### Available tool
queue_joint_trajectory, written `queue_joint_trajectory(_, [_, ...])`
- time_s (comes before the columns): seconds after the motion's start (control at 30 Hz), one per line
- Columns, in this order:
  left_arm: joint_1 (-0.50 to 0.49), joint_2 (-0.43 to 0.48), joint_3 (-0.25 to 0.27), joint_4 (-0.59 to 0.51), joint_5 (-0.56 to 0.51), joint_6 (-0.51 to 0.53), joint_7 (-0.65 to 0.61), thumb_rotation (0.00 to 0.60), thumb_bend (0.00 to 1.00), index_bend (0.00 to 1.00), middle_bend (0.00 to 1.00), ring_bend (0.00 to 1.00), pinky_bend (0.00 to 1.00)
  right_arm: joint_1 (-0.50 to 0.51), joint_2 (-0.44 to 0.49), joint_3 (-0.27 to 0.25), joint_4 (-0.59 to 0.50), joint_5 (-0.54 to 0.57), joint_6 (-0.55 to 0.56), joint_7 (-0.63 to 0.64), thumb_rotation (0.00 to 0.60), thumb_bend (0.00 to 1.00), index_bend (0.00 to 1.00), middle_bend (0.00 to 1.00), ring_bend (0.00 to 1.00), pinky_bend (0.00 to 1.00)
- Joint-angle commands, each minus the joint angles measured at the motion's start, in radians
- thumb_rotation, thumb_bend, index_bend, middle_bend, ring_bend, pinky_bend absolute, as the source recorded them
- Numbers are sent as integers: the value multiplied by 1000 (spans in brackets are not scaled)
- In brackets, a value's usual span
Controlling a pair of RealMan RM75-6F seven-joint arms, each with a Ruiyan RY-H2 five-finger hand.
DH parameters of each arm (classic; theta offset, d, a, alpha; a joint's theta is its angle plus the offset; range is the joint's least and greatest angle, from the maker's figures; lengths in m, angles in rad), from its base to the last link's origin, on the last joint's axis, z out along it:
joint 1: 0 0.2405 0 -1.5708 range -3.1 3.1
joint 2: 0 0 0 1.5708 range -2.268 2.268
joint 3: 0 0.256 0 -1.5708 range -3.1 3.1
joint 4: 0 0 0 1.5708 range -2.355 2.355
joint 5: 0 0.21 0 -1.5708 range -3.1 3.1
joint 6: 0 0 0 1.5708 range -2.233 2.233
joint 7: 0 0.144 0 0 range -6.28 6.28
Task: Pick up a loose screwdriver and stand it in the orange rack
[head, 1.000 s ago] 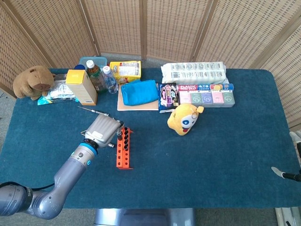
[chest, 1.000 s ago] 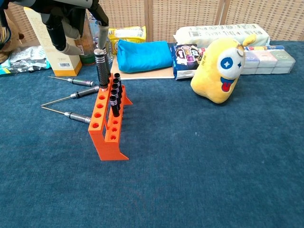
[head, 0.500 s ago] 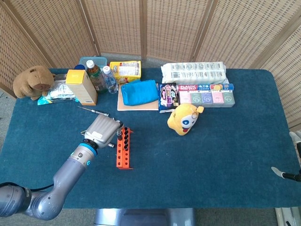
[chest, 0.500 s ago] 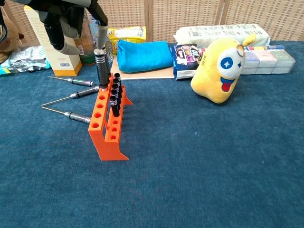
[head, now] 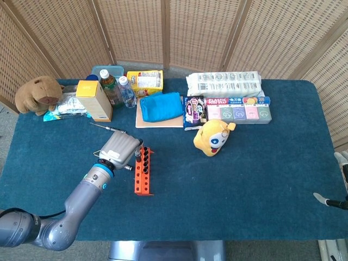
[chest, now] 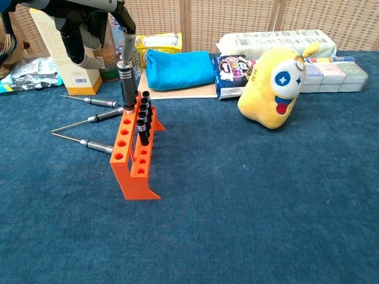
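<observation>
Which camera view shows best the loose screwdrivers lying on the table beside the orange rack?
The chest view: three loose screwdrivers lie in plain sight left of the orange rack, thin shafts pointing left. In the head view the left hand covers most of them; only one near the box is clear.

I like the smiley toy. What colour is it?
The plush toy is yellow, with a blue eye; the chest view shows it best.

We see a black-handled screwdriver (chest: 126,83) upright in the orange rack (chest: 134,158); three loose screwdrivers (chest: 89,144) lie flat left of it.
</observation>
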Motion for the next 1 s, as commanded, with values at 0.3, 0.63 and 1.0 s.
queue_joint_trajectory(0.3, [-1, 12, 0, -20, -2, 0, -1, 600, 384, 392, 1000, 1000, 1000, 0, 0, 0, 1, -1, 1, 0, 600, 0, 0, 0, 0, 0])
queue_joint_trajectory(0.63, [1, 36, 1, -40, 4, 5, -6, 600, 384, 392, 1000, 1000, 1000, 1, -1, 0, 0, 1, 0, -4, 600, 0, 0, 0, 0, 0])
queue_joint_trajectory(1.0, [65, 78, 10, -59, 130, 28, -69, 600, 324, 316, 839, 841, 938, 2, -1, -1, -2, -2, -3, -6, 600, 0, 0, 0, 0, 0])
